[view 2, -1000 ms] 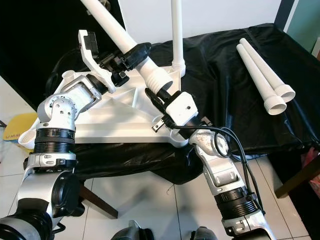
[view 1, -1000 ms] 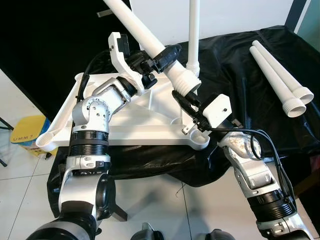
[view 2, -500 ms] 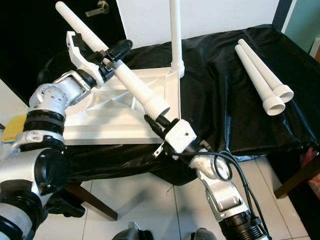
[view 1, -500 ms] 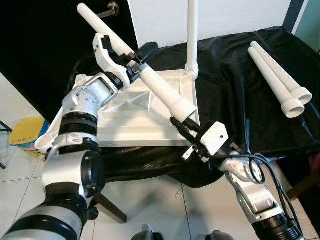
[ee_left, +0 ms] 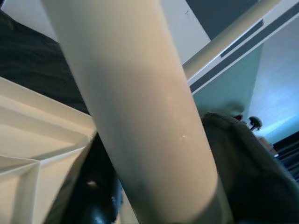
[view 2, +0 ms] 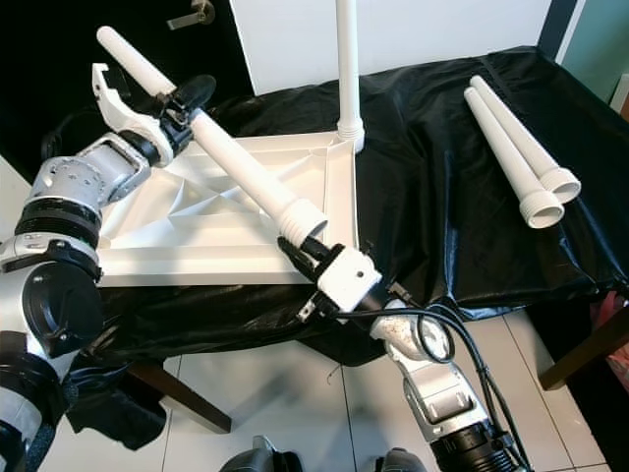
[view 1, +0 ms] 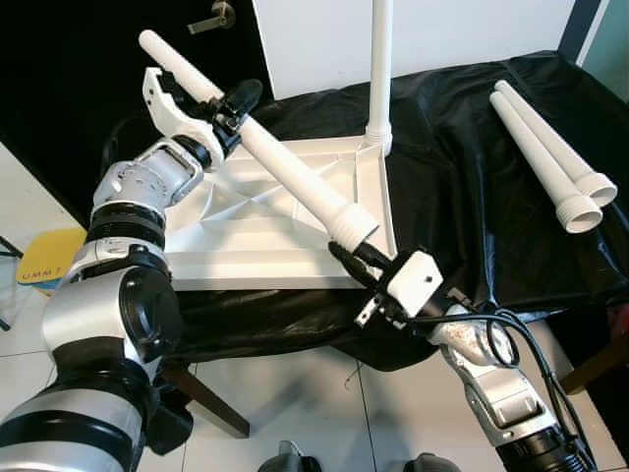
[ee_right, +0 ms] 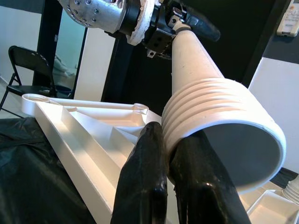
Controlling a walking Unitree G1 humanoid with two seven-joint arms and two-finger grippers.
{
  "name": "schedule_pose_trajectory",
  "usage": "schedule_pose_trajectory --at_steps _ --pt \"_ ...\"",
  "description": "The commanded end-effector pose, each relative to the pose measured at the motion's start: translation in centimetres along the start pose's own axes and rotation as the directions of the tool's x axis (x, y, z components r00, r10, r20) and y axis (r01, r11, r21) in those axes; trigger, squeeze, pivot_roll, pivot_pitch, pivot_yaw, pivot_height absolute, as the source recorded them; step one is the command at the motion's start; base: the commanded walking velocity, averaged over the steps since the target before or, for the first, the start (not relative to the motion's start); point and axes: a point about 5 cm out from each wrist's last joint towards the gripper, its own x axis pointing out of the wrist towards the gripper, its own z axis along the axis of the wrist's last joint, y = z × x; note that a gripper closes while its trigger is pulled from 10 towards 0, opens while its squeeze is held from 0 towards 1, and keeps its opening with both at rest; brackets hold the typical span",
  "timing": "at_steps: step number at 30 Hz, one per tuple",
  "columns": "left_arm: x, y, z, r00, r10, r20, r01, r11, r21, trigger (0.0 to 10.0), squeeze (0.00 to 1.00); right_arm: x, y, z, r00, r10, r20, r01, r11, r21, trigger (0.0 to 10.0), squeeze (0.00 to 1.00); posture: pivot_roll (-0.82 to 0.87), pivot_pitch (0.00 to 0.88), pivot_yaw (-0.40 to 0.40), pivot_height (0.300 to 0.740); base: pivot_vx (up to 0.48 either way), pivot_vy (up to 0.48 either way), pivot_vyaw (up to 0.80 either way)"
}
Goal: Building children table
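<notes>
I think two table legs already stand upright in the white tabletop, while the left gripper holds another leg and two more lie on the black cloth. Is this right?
Not quite: only one upright leg stands in the tabletop, as the left eye view shows. The left gripper does hold a leg, and two spare legs lie on the black cloth.

Smooth white plastic table leg (view 1: 285, 177) and ribbed tabletop (view 1: 246, 231) lie on glossy black sheeting (view 1: 472, 187).

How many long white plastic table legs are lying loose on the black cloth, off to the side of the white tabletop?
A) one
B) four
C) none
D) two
D: two white plastic table legs lie side by side on the black cloth, apart from the upturned white tabletop.
</notes>
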Motion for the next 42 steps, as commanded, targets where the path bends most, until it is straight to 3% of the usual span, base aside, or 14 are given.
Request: schedule_pose_trajectory --at_steps 1,9,10,12,13,14,15,23,24,32,37,41,42 --pt "0.2 -0.6 0.5 1.000 -0.022 0.010 0.022 1.000 0.004 0.0 0.00 0.3 0.4 0.0 1.000 0.021 0.003 -0.021 1.000 0.000 10.0 0.00 -0.16 0.027 0.120 0.740 0.000 0.000 0.00" --pt "0.3 -0.7 1.0 0.999 -0.029 0.030 0.031 0.999 -0.037 0.0 0.00 0.3 0.3 0.0 1.000 0.013 0.002 -0.013 1.000 0.007 10.0 0.00 -0.16 0.028 0.115 0.740 0.000 0.000 0.00" --pt "0.3 -0.7 1.1 0.999 -0.027 0.035 0.029 0.998 -0.047 0.0 0.00 0.3 0.2 -0.1 1.000 0.005 0.000 -0.005 1.000 0.010 10.0 0.12 -0.16 0.030 0.113 0.740 0.000 0.000 0.00" --pt "0.3 -0.7 1.1 0.999 -0.027 0.035 0.029 0.998 -0.047 0.0 0.00 0.3 0.2 -0.1 1.000 0.005 0.000 -0.005 1.000 0.010 10.0 0.12 -0.16 0.030 0.113 0.740 0.000 0.000 0.00" --pt "0.3 -0.6 1.1 0.999 -0.021 0.038 0.023 0.998 -0.063 0.0 0.00 0.3 0.1 -0.1 1.000 -0.003 -0.001 0.003 1.000 0.011 10.0 0.82 -0.16 0.030 0.113 0.740 0.000 0.000 0.00" --pt "0.3 -0.6 1.1 0.999 -0.021 0.038 0.023 0.998 -0.063 0.0 0.00 0.3 0.1 -0.1 1.000 -0.003 -0.001 0.003 1.000 0.011 10.0 0.82 -0.16 0.030 0.113 0.740 0.000 0.000 0.00" --pt "0.2 -0.4 1.2 0.999 -0.001 0.048 0.006 0.994 -0.107 10.0 0.00 0.0 -0.1 -0.4 1.000 -0.029 -0.008 0.029 0.999 0.014 10.0 1.00 -0.16 0.033 0.113 0.740 0.000 0.000 0.00" --pt "-0.2 0.0 1.9 0.997 0.024 0.071 -0.016 0.993 -0.113 10.0 0.00 -1.9 0.1 -1.3 0.994 -0.078 -0.071 0.081 0.996 0.043 10.0 1.00 -0.16 0.043 0.110 0.740 0.000 0.000 0.00" --pt "-0.3 0.1 2.1 0.996 0.030 0.083 -0.020 0.993 -0.119 10.0 0.00 -2.5 0.2 -1.5 0.993 -0.076 -0.091 0.080 0.996 0.046 10.0 0.00 -0.16 0.045 0.109 0.740 0.000 0.000 0.00" --pt "-0.6 0.4 2.7 0.993 0.043 0.110 -0.035 0.996 -0.079 10.0 0.00 -4.0 -0.2 -2.1 0.982 -0.110 -0.152 0.122 0.990 0.070 10.0 0.00 -0.17 0.052 0.109 0.740 0.000 0.000 0.00" --pt "-0.2 -0.3 2.5 0.995 -0.017 0.103 0.014 0.999 0.031 10.0 0.00 -4.1 -1.3 -2.2 0.968 -0.179 -0.177 0.199 0.974 0.106 10.0 0.00 -0.17 0.053 0.105 0.740 0.000 0.000 0.00" --pt "0.0 -0.6 2.4 0.994 -0.034 0.107 0.028 0.998 0.062 10.0 0.00 -3.9 -1.4 -2.1 0.967 -0.186 -0.174 0.207 0.972 0.112 10.0 0.00 -0.17 0.053 0.103 0.740 0.000 0.000 0.00" --pt "0.3 -1.1 2.2 0.992 -0.060 0.108 0.046 0.991 0.127 10.0 0.00 -3.5 -1.5 -2.0 0.964 -0.198 -0.175 0.222 0.966 0.132 10.0 1.00 -0.16 0.051 0.097 0.740 0.000 0.000 0.00"
